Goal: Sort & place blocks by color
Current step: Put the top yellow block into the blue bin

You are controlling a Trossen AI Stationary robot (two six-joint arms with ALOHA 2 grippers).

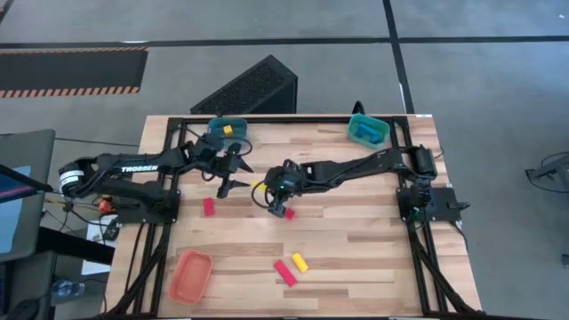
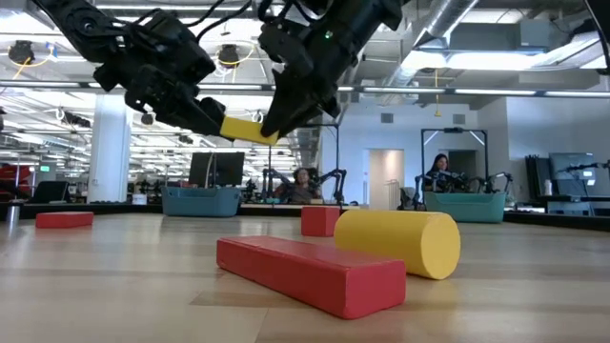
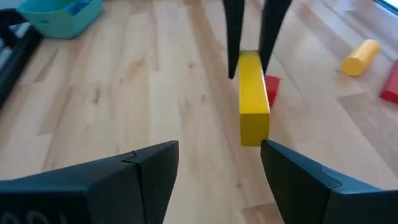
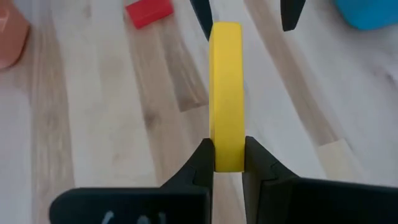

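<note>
Two pincers meet over the middle of your counter, and the yellow bar hangs between them, off the wood. Take that bar as your landmark. Farthest left of it lies the orange tray, near the front edge. Closer in on that side rests a red block. Just left of the bar, the left pincer stands wide open with nothing in it, its tips on either side of the bar's end. Behind it sits a teal tray with what looks like a yellow block inside. Right of the bar, the right pincer is clamped on the bar's other end. Under it lies a red cube. Nearer the front than the bar, a red bar and a yellow cylinder lie side by side. Far right of it stands a second teal tray.
</note>
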